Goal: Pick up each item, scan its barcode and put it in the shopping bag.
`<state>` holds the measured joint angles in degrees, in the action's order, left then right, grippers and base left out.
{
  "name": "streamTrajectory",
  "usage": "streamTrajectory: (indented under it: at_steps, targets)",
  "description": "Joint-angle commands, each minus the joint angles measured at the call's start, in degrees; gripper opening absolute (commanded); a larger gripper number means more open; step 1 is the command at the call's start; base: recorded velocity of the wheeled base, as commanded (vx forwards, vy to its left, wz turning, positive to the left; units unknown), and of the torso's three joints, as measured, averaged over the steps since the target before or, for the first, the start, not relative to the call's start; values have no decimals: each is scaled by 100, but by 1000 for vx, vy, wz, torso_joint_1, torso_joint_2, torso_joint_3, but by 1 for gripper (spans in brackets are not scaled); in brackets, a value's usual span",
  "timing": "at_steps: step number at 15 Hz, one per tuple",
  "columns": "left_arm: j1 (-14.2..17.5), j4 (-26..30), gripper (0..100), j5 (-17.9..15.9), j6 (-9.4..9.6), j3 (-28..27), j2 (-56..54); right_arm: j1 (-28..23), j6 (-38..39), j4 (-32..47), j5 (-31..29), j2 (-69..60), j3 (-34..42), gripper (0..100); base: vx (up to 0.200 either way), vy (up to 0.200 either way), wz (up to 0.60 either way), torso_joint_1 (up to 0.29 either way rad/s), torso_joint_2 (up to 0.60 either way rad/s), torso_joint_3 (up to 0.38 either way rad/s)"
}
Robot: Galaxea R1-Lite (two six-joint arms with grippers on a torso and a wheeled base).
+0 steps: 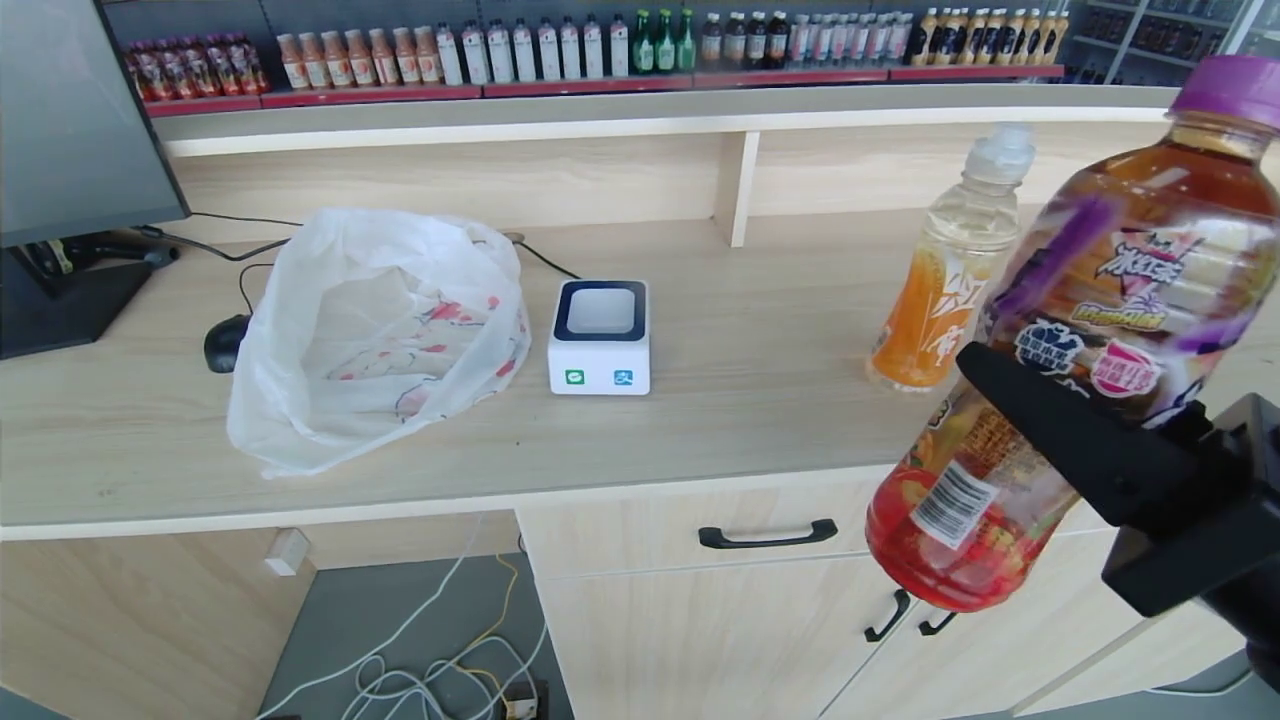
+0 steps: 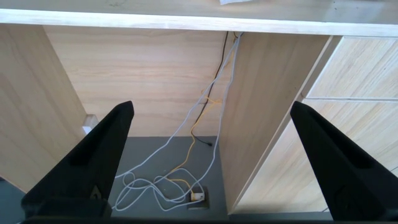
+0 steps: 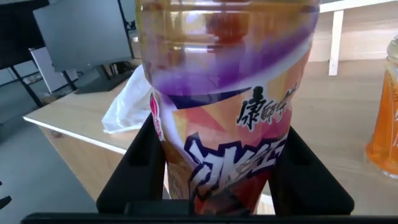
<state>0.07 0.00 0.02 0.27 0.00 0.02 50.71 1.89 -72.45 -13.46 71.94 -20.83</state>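
Our right claw (image 3: 227, 165) pinches the tilted bottle (image 1: 1120, 260) around its middle, left claw (image 2: 211, 106) spread wide, so it could slip before we reach the scanner (image 1: 600, 335).

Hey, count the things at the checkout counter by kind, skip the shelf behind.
Drink bottles: 2 (purple-capped bottle in right gripper, orange bottle on counter)
Shopping bag: 1
Scanner: 1
Mouse: 1
Monitor: 1
Total: 6

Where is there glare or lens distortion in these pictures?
Head view: the counter edge bows, a wide-lens effect; light glints on the bottle in the right gripper. Right wrist view: pale reflections across the bottle's top. Left wrist view: even light, no glare.
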Motion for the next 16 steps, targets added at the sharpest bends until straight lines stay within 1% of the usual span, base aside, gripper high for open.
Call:
streamTrajectory:
  at_steps: [1,3,4,5,6,9,11,12,13,16]
  targets:
    - [1,0,100,-2,0,0,-2,18,13,-15,159,75,-52,0,0,0,0,0,0,0]
    - [1,0,100,6,0,0,-2,202,268,-24,168,128,-184,0,0,0,0,0,0,0]
    - [1,0,100,-2,8,0,-2,246,505,-32,203,172,-290,0,0,0,0,0,0,0]
    - [1,0,100,-2,8,0,-2,264,584,-32,238,180,-316,0,0,0,0,0,0,0]
    - [1,0,100,-2,8,0,-2,211,927,-41,493,180,-378,0,0,0,0,0,0,0]
    - [1,0,100,6,0,0,-2,167,1042,-76,537,233,-474,0,0,0,0,0,0,0]
    - [1,0,100,-2,0,0,-2,167,1165,-94,924,242,-492,0,0,0,0,0,0,0]
    - [1,0,100,-2,8,0,-2,123,1666,-41,1328,286,-492,0,0,0,0,0,0,0]
    - [1,0,100,-2,0,0,-2,105,1745,-32,1425,532,-545,0,0,0,0,0,0,0]
    - [1,0,100,6,8,0,-2,88,1736,-32,1486,1121,-1046,0,0,0,0,0,0,0]
